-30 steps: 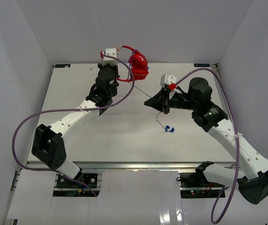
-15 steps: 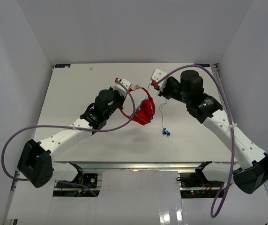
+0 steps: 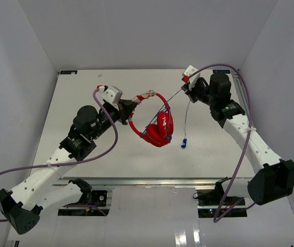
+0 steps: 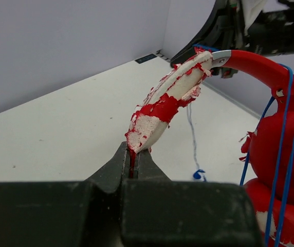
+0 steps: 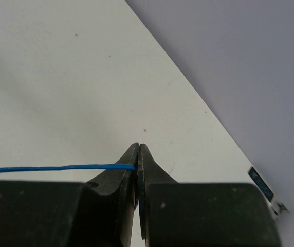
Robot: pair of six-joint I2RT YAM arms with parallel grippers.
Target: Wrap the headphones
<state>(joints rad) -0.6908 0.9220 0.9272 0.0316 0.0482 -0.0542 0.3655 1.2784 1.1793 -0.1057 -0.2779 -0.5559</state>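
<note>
The red headphones (image 3: pixel 157 131) hang in the air above the middle of the table. My left gripper (image 3: pixel 132 104) is shut on the frayed red-and-white middle of the headband (image 4: pixel 172 98), and the earcups (image 4: pixel 280 149) dangle below it on the right. Thin blue cable (image 4: pixel 286 118) runs in a couple of strands over the earcups. It stretches taut up to my right gripper (image 3: pixel 184 91), at the far right, which is shut on the cable (image 5: pixel 54 168). Beyond that pinch the cable drops down to the small blue plug (image 3: pixel 184 143) by the table.
White table (image 3: pixel 85 92) with white walls on three sides. Thick purple robot cables (image 3: pixel 108 141) loop beside both arms. A small dark label (image 5: pixel 260 182) sits at the table's far corner.
My left arm carried the headphones from the far edge toward the middle. My right gripper swung from the middle to the far right, pulling the cable across the earcups.
</note>
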